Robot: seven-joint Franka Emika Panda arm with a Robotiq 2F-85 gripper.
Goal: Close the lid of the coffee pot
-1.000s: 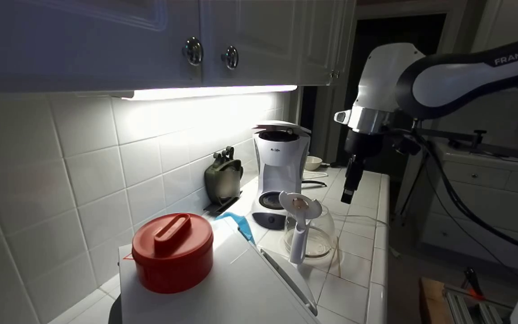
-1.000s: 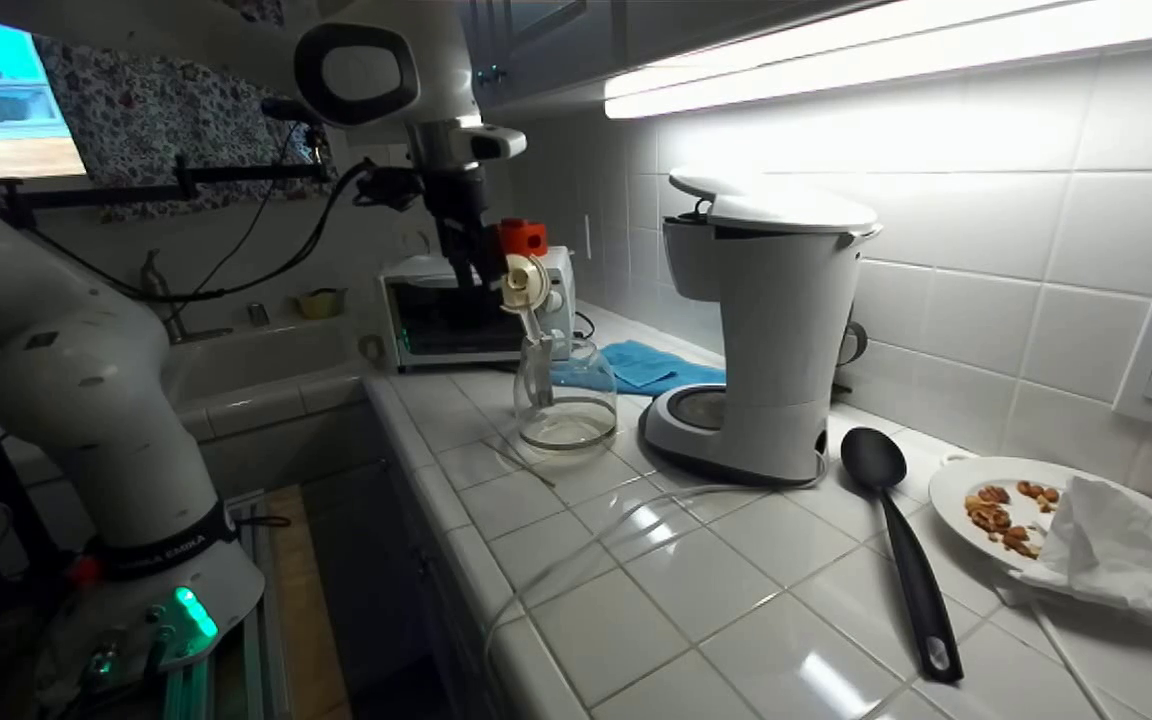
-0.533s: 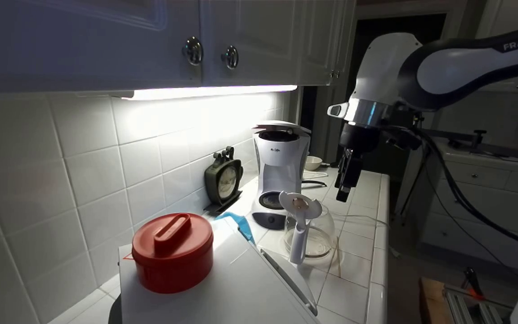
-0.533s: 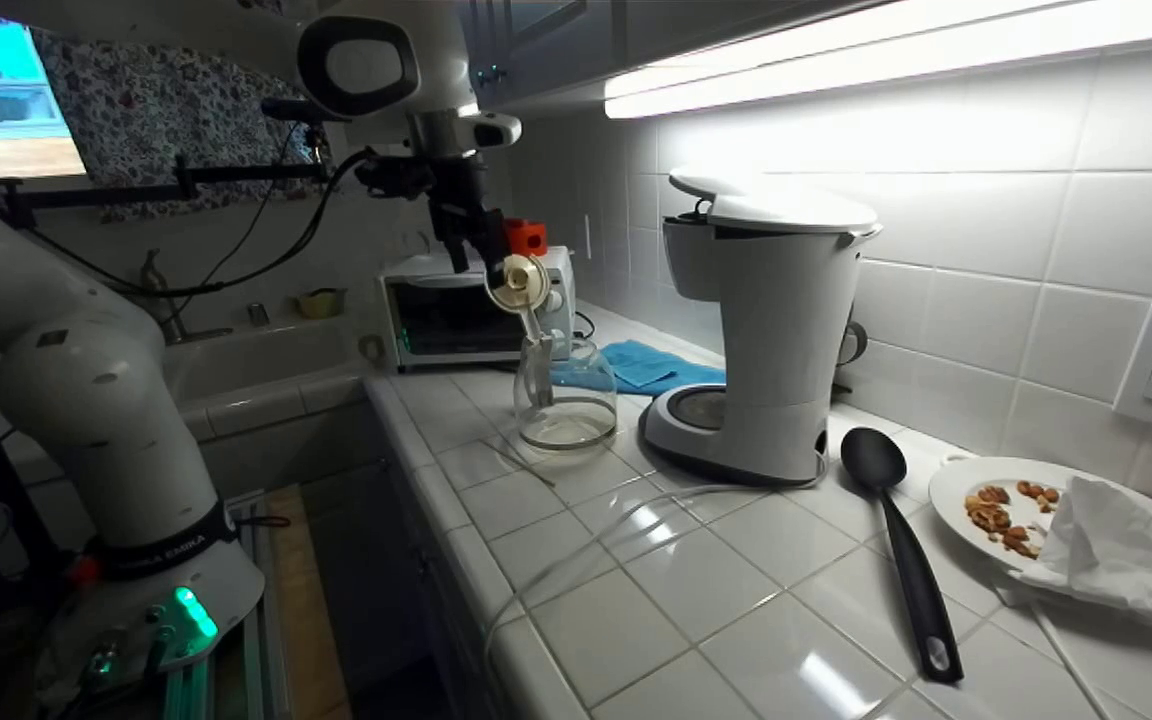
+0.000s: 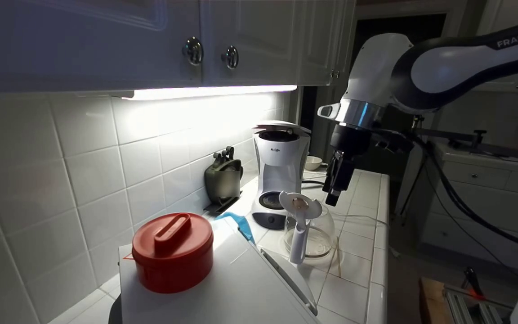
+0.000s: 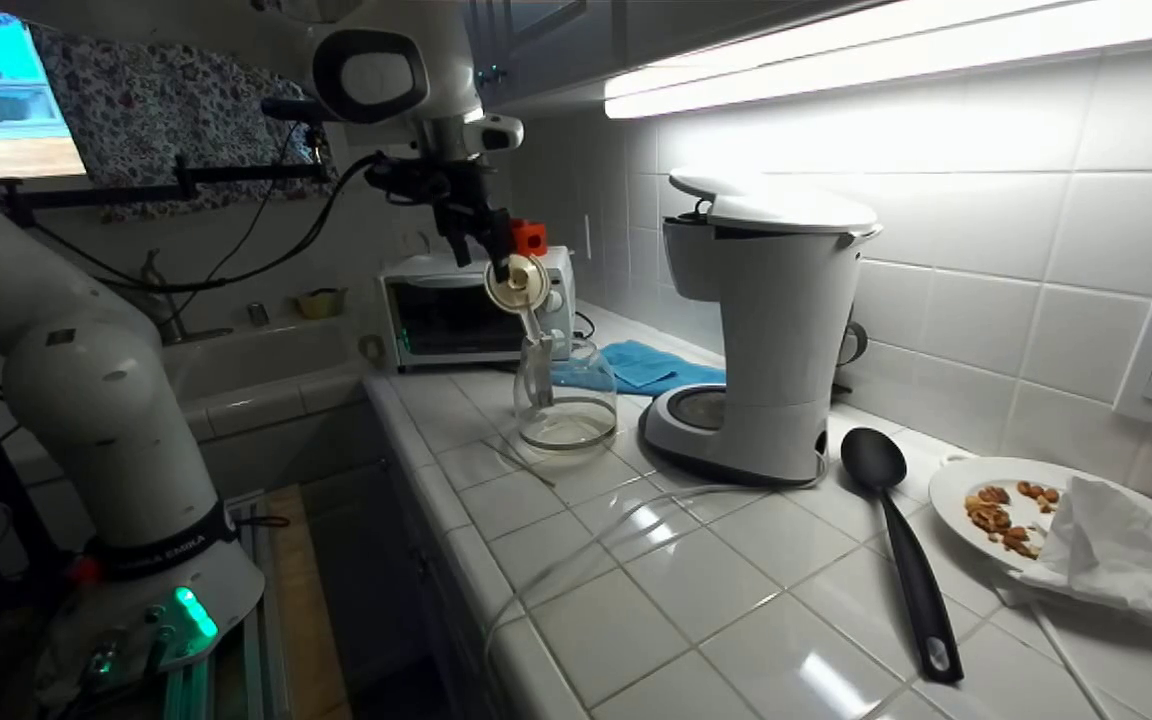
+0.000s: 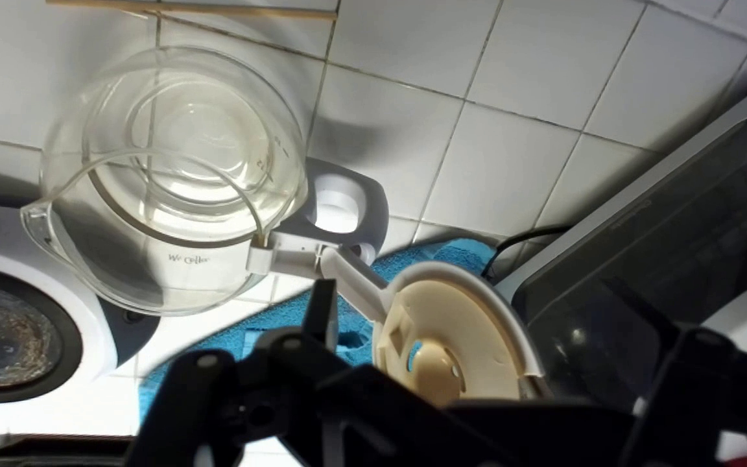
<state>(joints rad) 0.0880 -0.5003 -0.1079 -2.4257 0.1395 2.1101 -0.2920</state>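
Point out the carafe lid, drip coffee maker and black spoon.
Carafe lid (image 7: 467,324), wrist view: cream underside.
Drip coffee maker (image 6: 781,330), in an exterior view: white column.
Black spoon (image 6: 907,560), in an exterior view: handle.

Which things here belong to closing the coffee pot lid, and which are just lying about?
Part of the job:
coffee pot
lid, standing open on its hinge
gripper, open, near the lid

Just lying about:
coffee machine
toaster oven
red container
blue cloth
black spoon
plate with nuts and crumpled paper
thin stick
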